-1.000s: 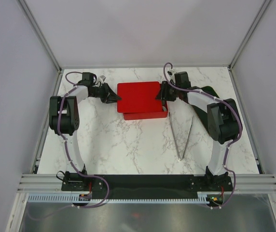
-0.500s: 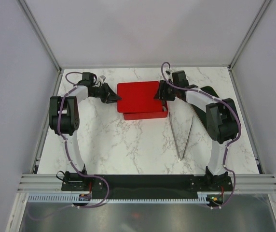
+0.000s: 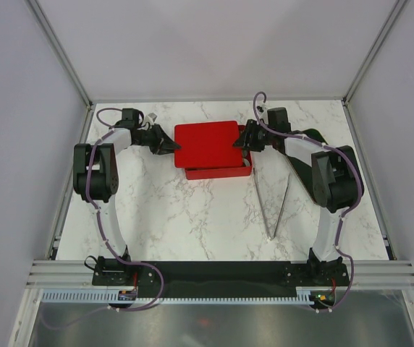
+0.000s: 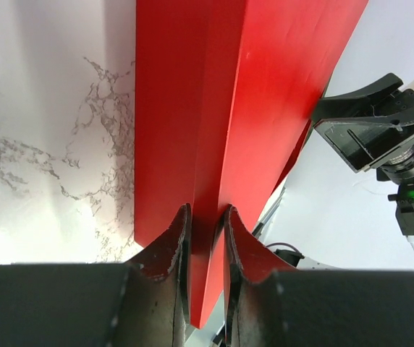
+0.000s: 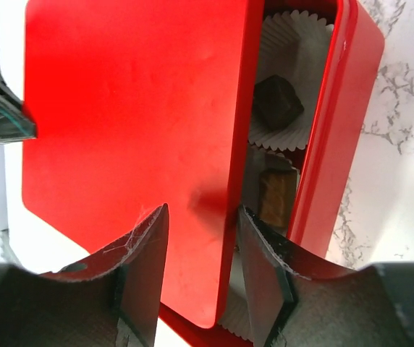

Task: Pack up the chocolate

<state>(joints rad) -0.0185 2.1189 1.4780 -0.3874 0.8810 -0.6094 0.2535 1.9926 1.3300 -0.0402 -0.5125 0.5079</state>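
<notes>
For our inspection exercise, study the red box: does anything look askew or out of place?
Yes. The red lid is not seated: it lies shifted off the red box, leaving one side strip uncovered, where chocolate in a paper cup shows. The left gripper pinches the lid's edge.

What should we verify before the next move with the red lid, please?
1. Grip of left claw on lid: ok, pinched shut on its edge.
2. Grip of right claw: cannot tell; its fingers straddle the opposite edge, contact unclear.
3. Alignment of lid over box: not ok; it sits offset, leaving one side uncovered.
4. Visible sweets seated: ok; dark chocolate and tan chocolate rest in their compartments.
5. Other compartments filled: cannot tell; they are hidden under the lid.
</notes>
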